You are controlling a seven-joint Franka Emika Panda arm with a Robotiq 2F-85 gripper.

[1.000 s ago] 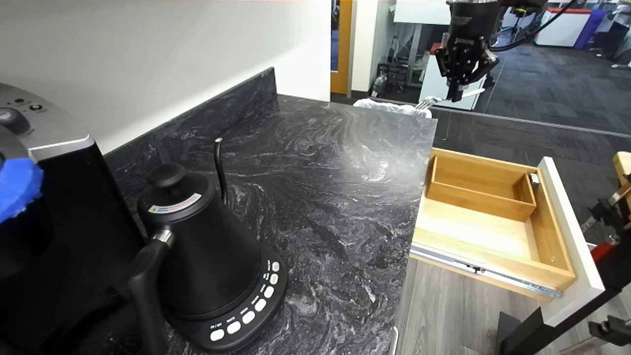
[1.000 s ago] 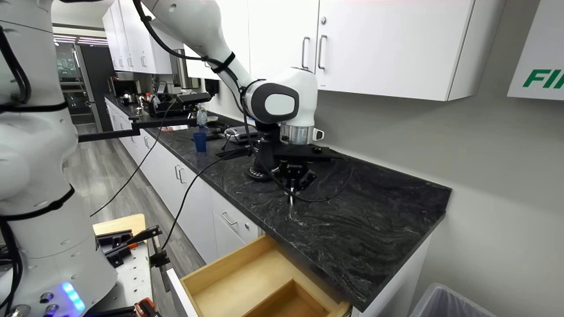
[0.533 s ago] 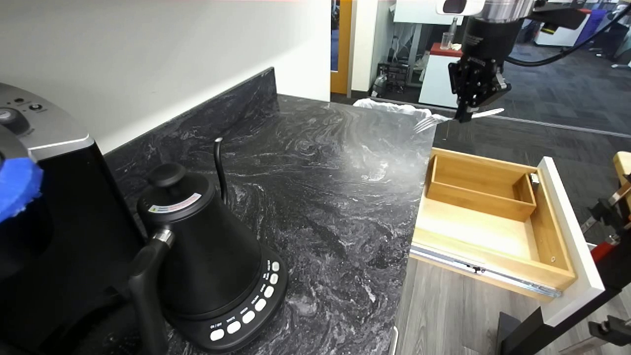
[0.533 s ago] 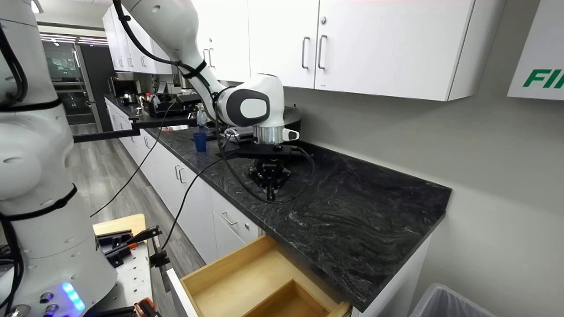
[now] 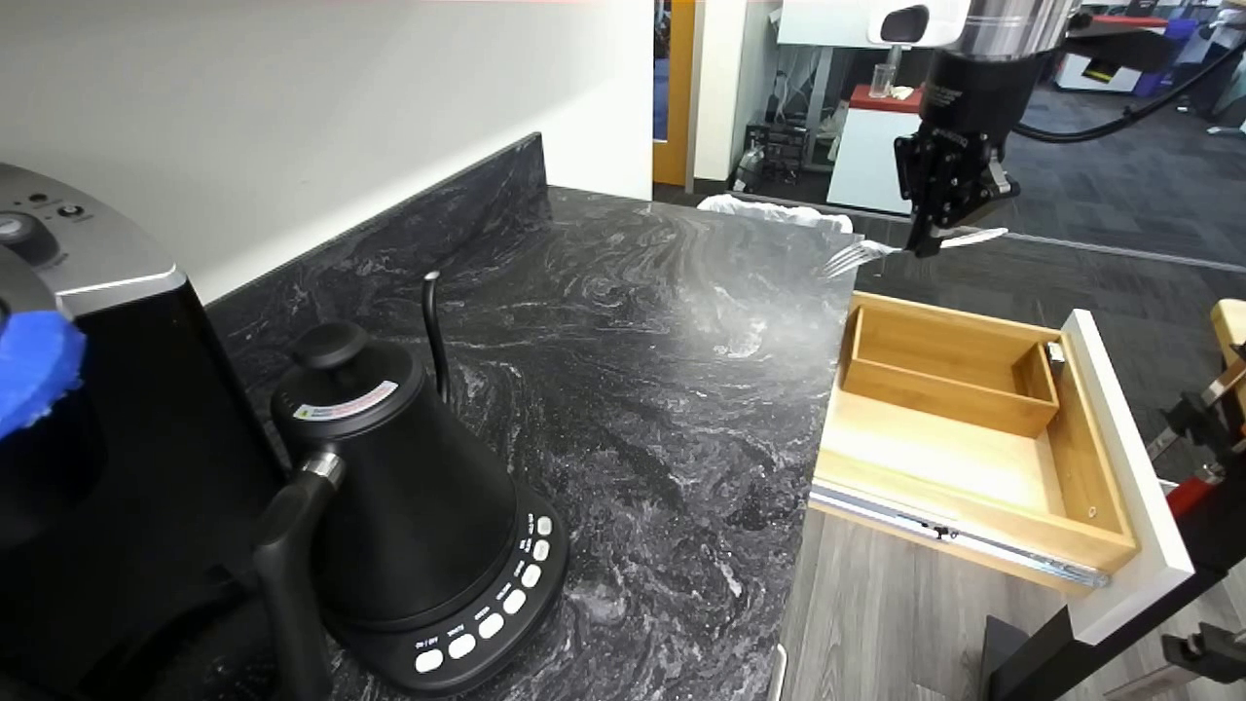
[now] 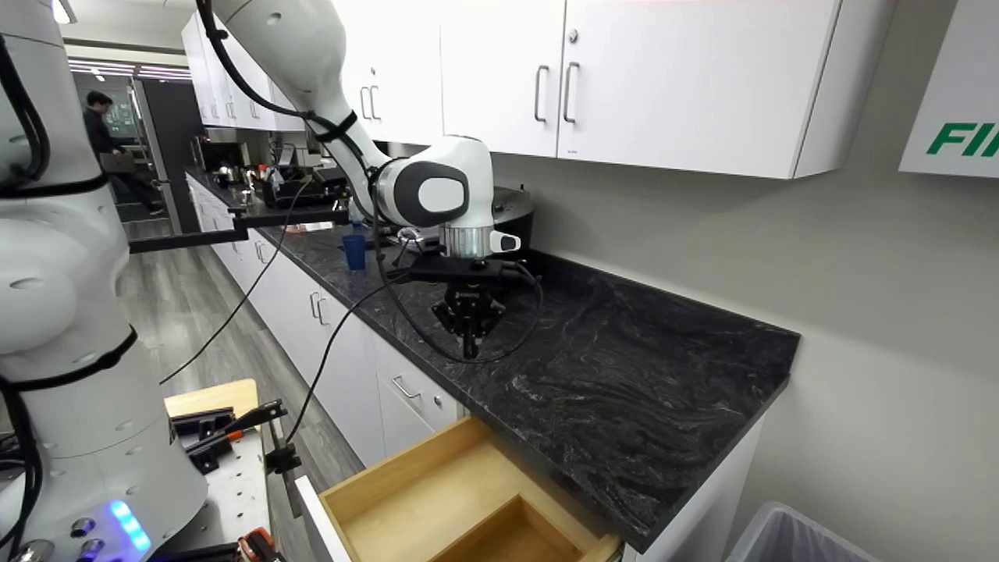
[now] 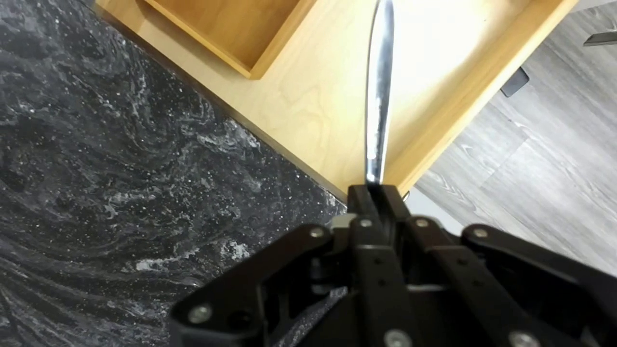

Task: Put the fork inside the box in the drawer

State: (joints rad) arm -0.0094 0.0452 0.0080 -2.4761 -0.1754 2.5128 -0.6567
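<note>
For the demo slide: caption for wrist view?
Gripper holding the fork, its handle seen against the open drawer; wooden box at upper left.

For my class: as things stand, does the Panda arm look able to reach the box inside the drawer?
Probably yes: the drawer stands open, the box is open-topped, and I see nothing blocking the tool, which holds the fork.

The white arm [image 6: 304,58] has black straps [image 6: 337,128] and cables [image 6: 217,37], blue lights [image 6: 130,525], and a black gripper [image 7: 375,190] with silver screws [image 7: 200,313].
</note>
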